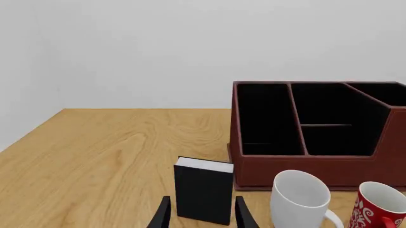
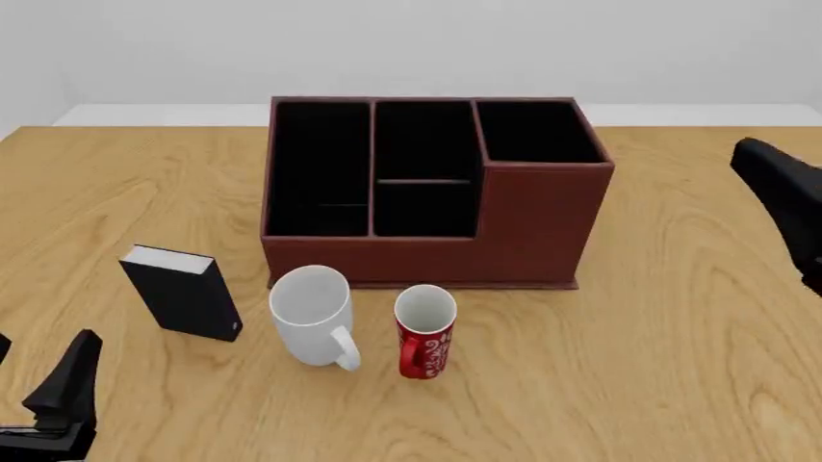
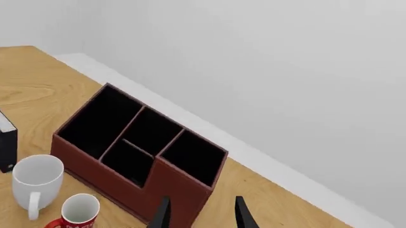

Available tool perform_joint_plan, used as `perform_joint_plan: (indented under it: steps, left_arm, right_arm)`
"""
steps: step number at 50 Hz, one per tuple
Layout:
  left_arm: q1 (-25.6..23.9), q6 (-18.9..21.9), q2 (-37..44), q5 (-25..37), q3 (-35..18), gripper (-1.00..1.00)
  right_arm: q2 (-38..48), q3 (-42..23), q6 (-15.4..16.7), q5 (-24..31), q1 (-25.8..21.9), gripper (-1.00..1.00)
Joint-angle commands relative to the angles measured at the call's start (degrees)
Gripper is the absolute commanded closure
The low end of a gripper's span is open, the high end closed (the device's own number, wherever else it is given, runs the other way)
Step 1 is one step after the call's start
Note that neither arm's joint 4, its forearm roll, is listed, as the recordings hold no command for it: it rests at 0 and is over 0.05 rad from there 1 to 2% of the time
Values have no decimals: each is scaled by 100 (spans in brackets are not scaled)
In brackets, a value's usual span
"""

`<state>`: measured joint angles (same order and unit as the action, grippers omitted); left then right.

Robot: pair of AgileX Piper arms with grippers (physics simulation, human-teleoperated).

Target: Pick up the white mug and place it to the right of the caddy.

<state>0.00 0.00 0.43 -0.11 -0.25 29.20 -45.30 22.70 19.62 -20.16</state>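
Nearest to us in the front view, at the bottom left corner, is the left gripper (image 2: 58, 409), a black shape low over the wooden table (image 2: 694, 366). In its own wrist view its two fingers stand apart with nothing between them, pointing toward a small black box with a white top (image 2: 183, 291).

Just right of that box we see the white mug (image 2: 312, 313), upright, its open mouth showing and its loop handle turned toward us and slightly right. It stands on the table, untouched. Close beside it on the right, with a narrow gap, is a red mug (image 2: 425, 330) with a white swirl pattern, also upright.

Behind both mugs sits the caddy (image 2: 533, 226), a large red-brown box with black-lined compartments. The white mug is in front of the caddy's left half, near its front wall.

The right arm (image 2: 783, 192) enters at the right edge, raised above the table. Its wrist view shows the right gripper (image 3: 201, 213) with fingers spread and empty, looking down on the caddy's right end.
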Motion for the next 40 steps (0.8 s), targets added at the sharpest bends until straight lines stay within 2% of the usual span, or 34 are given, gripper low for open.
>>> perform_joint_plan:
  steps: [1, 9, 21, 24, 26, 28, 34, 38, 40]
  left_arm:
    - [0, 0, 0, 0, 0, -100]
    - [0, 0, 0, 0, 0, -100]
    - [0, 0, 0, 0, 0, -100]
    - [0, 0, 0, 0, 0, -100]
    - [0, 0, 0, 0, 0, -100]
    - [0, 0, 0, 0, 0, -100]
    - [0, 0, 0, 0, 0, -100]
    - [0, 0, 0, 0, 0, -100]
    - [0, 0, 0, 0, 0, -100]
  right_arm:
    - [1310, -980, 429, 358, -617, -100]
    - [2072, -1451, 755, 625, -885, -100]
    - [3055, -2199, 748, 1210, -1103, -100]
    - [3233, -2204, 994, 1350, -1046, -100]
    - [3412, -2519, 779, 1550, -1232, -100]
    - [3537, -2578, 831, 1614, -1236, -100]
    - [4100, -2967, 450, 2034, -1681, -100]
    - [4276, -3115, 447, 2223, -1622, -100]
    - [4408, -3323, 335, 2365, -1712, -100]
